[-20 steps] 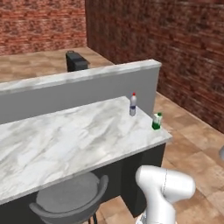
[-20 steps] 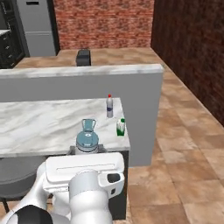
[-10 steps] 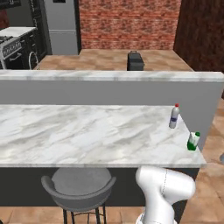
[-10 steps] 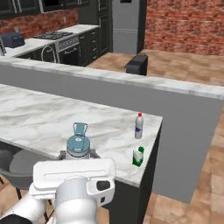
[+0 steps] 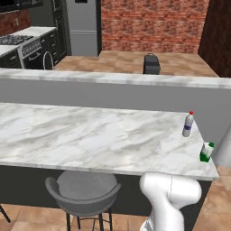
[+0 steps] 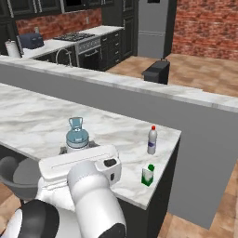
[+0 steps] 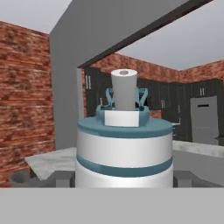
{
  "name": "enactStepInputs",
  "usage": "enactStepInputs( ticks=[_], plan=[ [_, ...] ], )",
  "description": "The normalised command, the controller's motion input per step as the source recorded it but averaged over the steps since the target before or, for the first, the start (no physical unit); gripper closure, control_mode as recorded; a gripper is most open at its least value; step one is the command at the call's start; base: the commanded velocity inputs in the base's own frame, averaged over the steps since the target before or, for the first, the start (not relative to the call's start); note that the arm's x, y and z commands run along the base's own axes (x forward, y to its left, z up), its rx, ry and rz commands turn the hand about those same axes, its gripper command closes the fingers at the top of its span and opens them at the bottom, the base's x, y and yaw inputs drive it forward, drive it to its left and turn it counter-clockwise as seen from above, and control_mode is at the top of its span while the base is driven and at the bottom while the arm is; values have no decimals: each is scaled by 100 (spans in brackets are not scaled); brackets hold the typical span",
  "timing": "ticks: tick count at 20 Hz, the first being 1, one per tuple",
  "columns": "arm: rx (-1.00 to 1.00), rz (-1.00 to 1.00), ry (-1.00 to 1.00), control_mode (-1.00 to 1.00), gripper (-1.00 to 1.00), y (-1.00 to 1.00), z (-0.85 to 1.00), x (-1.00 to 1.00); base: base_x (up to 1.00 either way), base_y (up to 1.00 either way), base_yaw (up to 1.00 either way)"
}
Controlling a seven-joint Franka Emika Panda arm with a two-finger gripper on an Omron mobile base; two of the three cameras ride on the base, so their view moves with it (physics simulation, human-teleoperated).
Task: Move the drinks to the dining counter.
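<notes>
Jaws pinching the metal bottle (image 6: 77,135) upright over the near edge of the marble table (image 5: 81,135). Red-capped bottle (image 5: 188,124) and green carton (image 5: 206,151) stand near the table's right end, slightly apart. Grey stool (image 5: 82,192) below.

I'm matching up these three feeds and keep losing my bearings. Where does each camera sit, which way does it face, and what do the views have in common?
Left base view: behind the arm on its left, looking forward and down over the dining counter; the white arm rises at lower right.
Right base view: behind on its right, facing the same counter; the arm and claw show, the claw around the white and teal bottle.
Hand view: on the hand, looking along the claw at that bottle up close.
Both base views share the red-capped bottle and green carton.
</notes>
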Motion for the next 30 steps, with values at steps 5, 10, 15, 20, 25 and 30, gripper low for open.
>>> enactStepInputs(
  ticks=[5,10,15,20,25,30],
  plan=[
    [-4,-1,0,-100,100,68,0,18,0,0,0],
    [-7,-4,0,-100,100,76,-1,26,0,0,0],
    [-2,-1,-2,-100,100,71,-10,40,0,0,0],
    [0,0,-13,-100,100,74,-17,45,0,0,0],
    [0,0,-3,-100,100,53,-18,58,0,0,0],
    [0,0,-4,-100,100,27,-30,49,0,0,0]
  ],
)
